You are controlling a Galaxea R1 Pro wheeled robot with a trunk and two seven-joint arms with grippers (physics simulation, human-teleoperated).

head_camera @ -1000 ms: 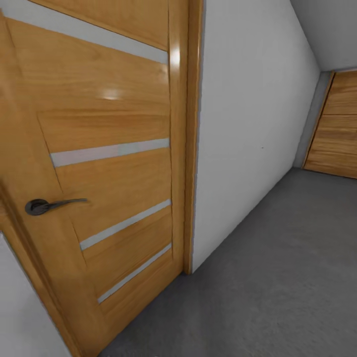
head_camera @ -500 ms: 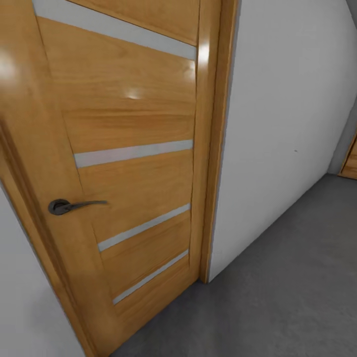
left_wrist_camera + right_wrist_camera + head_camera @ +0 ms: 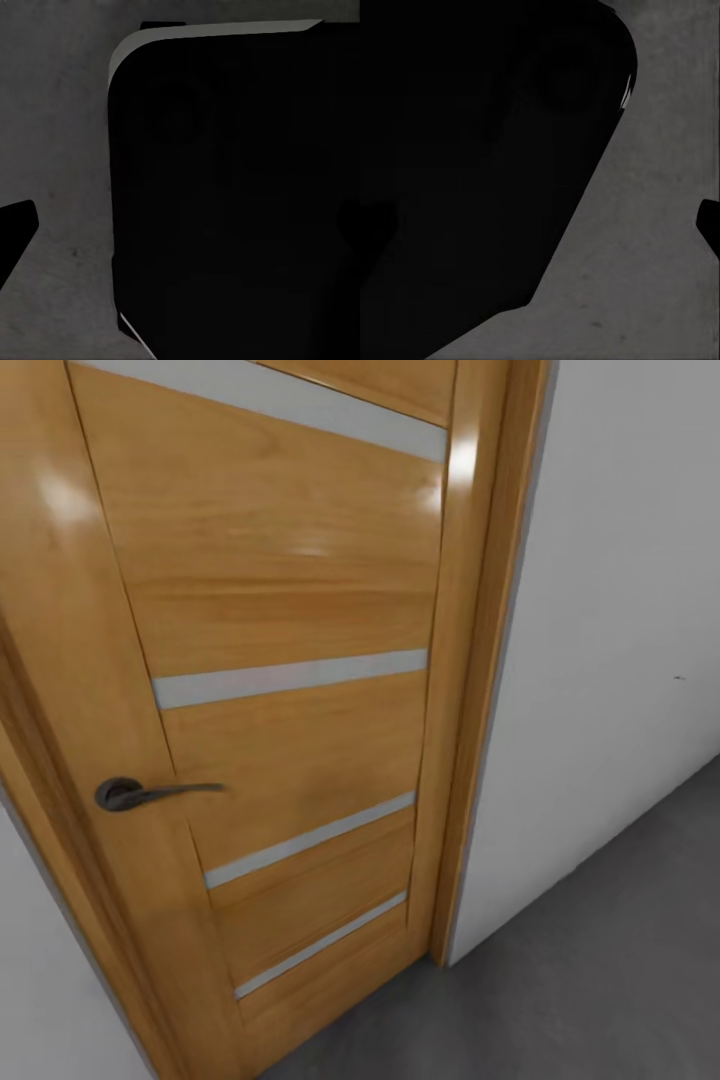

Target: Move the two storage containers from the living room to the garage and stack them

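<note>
A: Head view: a closed orange-brown wooden door point(image 3: 290, 690) with pale horizontal strips and a dark lever handle point(image 3: 150, 792) is seen close up, set in a plain white wall point(image 3: 620, 660). Dark grey concrete floor point(image 3: 600, 980) is shown at the lower right. By these marks the garage is judged to be the room.

B: Are the storage containers located there?

A: They are not to be found in these pictures, so their position cannot be stated. The step in hand is judged to be travel, with the base facing a door and nothing carried in front of the head camera.

B: And the left wrist view?

A: A large black rounded body point(image 3: 232, 195), probably part of the robot, is seen over rough speckled concrete point(image 3: 52, 112). A dark tip point(image 3: 13, 229) is caught at the edge, possibly a finger. Whether the left gripper is spread or closed cannot be told.

B: The right wrist view?

A: Much the same is shown: a black mass point(image 3: 472, 165) above grey concrete point(image 3: 652, 262), and a small dark tip point(image 3: 709, 221) at the border. The right gripper's state cannot be told either.

B: What is called for next?

A: If the containers are yet to be fetched, a route to the living room must be taken, most likely through this door. The handle would have to be reached, and the frame cleared by the base.
</note>
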